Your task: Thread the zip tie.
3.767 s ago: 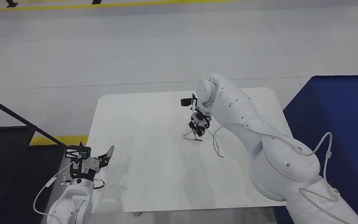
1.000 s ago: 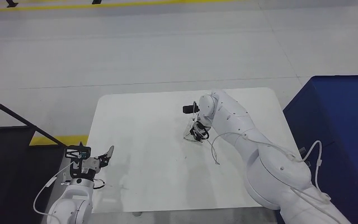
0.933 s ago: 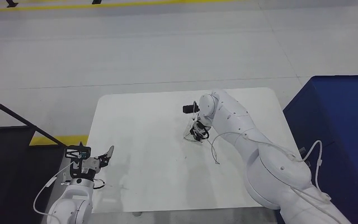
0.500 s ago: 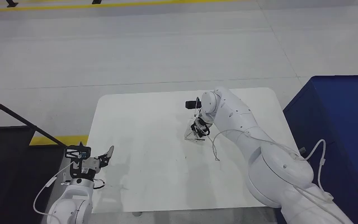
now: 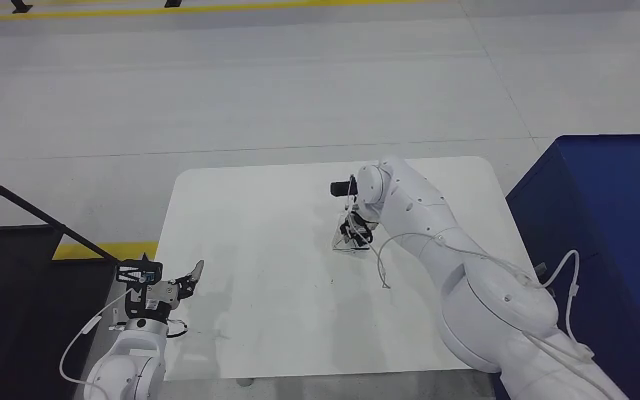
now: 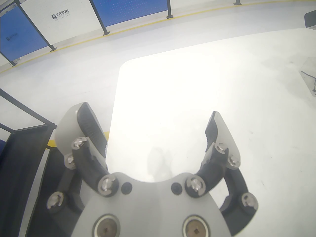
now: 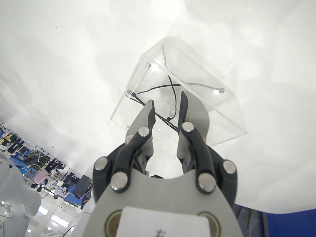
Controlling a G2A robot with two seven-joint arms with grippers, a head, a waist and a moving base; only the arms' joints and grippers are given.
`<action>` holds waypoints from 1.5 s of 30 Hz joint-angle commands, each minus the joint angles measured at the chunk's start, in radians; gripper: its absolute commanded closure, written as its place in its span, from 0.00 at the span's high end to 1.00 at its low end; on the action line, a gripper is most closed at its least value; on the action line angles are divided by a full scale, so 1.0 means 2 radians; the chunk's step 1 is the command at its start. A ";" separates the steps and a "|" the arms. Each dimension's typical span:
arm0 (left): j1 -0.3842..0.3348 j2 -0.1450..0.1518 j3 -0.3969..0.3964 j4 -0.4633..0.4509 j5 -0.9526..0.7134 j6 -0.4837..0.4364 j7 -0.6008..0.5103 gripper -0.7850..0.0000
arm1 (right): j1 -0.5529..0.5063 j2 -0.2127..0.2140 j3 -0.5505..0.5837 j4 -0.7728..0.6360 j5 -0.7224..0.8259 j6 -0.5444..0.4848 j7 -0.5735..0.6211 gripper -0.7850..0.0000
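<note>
1. Surface: white, with rounded corners. It is carrying one small clear box near its middle, toward the far edge.

2. Clear box: it is sitting flat on the surface, open side toward the right wrist camera. Its walls are transparent.

3. Zip tie: thin and black, it is lying inside the clear box. Its strands are crossing one another within the walls, and one strand is running across the middle of the box to a small head near one side. Whether this is one tie or several cannot be told.

4. Right claw: it is hanging directly over the box, with its tips at the box opening. Its fingers are standing slightly apart, leaving a narrow gap. A diagonal strand of the tie is passing across that gap and a second strand is hanging down into it. The pads are not pressing on either strand. In the top view the right claw is pointing down onto the box.

5. Left claw: it is spread wide and holding nothing. It is sitting at the near left corner of the surface, well apart from the box. The top view is showing the left claw just off that corner.
</note>
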 commanded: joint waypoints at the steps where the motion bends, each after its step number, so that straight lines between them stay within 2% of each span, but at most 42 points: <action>1: 0.000 0.000 0.000 0.000 0.000 0.000 0.000 1.00 | -0.001 -0.001 0.001 0.002 -0.003 0.001 0.001 0.25; 12: 0.000 0.000 0.000 0.000 0.000 0.000 0.000 1.00 | -0.006 -0.002 0.004 0.010 -0.015 -0.003 0.002 0.23; 14: 0.000 0.000 0.000 0.000 0.000 0.000 0.000 1.00 | -0.006 -0.002 0.004 0.010 -0.015 -0.003 0.002 0.18; 15: 0.000 0.000 0.000 0.000 0.000 0.000 0.000 1.00 | -0.006 -0.002 0.004 0.010 -0.015 -0.003 0.002 0.06; 16: 0.000 0.000 0.000 0.000 0.000 0.000 0.000 1.00 | -0.006 -0.002 0.004 0.010 -0.015 -0.003 0.002 0.00; 41: 0.000 0.000 0.000 0.000 0.000 0.000 0.000 1.00 | 0.010 0.007 0.027 0.008 -0.013 -0.020 0.015 0.00; 45: 0.000 0.000 0.000 0.000 0.000 0.000 0.000 1.00 | 0.006 0.005 0.025 -0.002 -0.025 -0.008 0.008 0.00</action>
